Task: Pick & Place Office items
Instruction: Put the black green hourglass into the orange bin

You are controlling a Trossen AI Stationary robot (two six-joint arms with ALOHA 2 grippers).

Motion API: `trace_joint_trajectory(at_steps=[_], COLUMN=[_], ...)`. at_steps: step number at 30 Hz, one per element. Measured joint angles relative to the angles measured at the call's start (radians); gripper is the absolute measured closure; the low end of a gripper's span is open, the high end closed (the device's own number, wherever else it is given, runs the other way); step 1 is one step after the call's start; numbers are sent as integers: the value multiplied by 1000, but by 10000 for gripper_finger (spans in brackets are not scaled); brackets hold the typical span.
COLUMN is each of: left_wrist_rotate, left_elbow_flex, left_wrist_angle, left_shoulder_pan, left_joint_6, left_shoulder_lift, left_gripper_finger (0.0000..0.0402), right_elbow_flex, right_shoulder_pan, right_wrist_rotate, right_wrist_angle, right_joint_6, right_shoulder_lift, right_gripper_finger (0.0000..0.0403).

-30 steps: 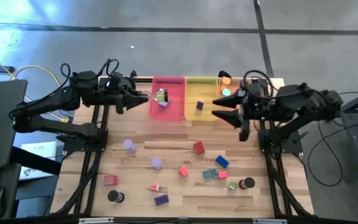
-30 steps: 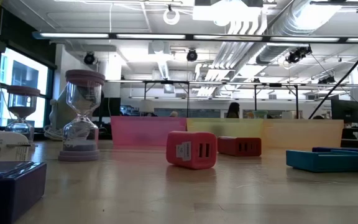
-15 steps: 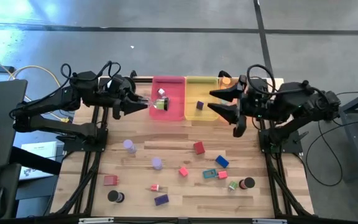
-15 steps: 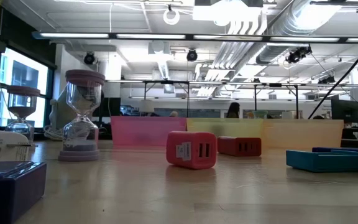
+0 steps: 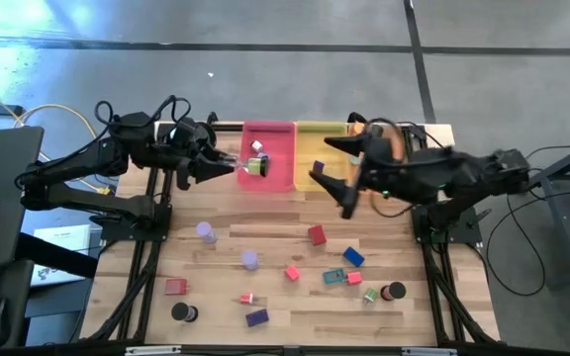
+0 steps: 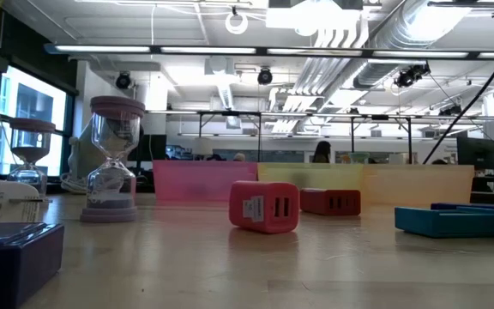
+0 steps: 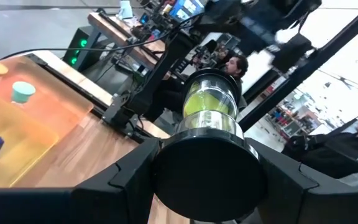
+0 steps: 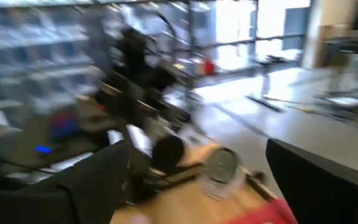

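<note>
L fingers (image 7: 135,180) are clamped on a small hourglass (image 5: 255,166), green sand in a clear tube w/ dark end caps; in the left wrist view one round cap fills the gap between them and the tube points straight away from the wrist. From above, that left gripper (image 5: 234,166) hangs at the near-left edge of the pink tray (image 5: 267,178), hourglass long axis lying roughly across the tray, so the drop spot is directly under the load. My guess: release is next, needing little more than a lowering.

R fingers (image 5: 334,161) are spread wide, nothing between them. The right gripper (image 5: 332,164) hovers over the yellow tray (image 5: 317,183), near a small purple block (image 5: 318,167) lying inside. Orange tray (image 5: 361,127) sits past it, mostly hidden by the arm.

Rest of the items lie loose on the surface (image 5: 216,297), all well clear of both grippers, toward the front: red block (image 5: 316,234), blue block (image 5: 353,257), teal block (image 5: 333,277), pink block (image 5: 292,272), two lavender cylinders (image 5: 206,231), black disc (image 5: 396,292), another black disc (image 5: 181,312), purple block at front (image 5: 256,317). Red block is nearest the R arm, so that arm looks best placed for the next pick; reach is down and toward the front. L side pieces, e.g. the red block at left (image 5: 174,287), fall to the L arm once it's free.
</note>
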Motion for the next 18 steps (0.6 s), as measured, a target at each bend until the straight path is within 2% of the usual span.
trace_joint_trajectory(at_steps=[4, 10, 12, 18], left_wrist_rotate=[1, 1, 1, 0], left_elbow_flex=[0, 0, 0, 0], left_wrist_angle=[10, 9, 8, 12], left_shoulder_pan=[0, 0, 0, 0], left_joint_6=[0, -26, -40, -46], left_shoulder_lift=[0, 0, 0, 6], left_gripper_finger=[195, 195, 195, 195], right_elbow_flex=[0, -1, -1, -1], right_shoulder_pan=[-26, -43, -43, -44], right_wrist_rotate=[51, 81, 64, -71], right_wrist_angle=[-73, -87, -85, -86], right_joint_6=[8, -7, 28, 119], right_shoulder_lift=[44, 67, 65, 67], right_gripper_finger=[57, 66, 65, 66])
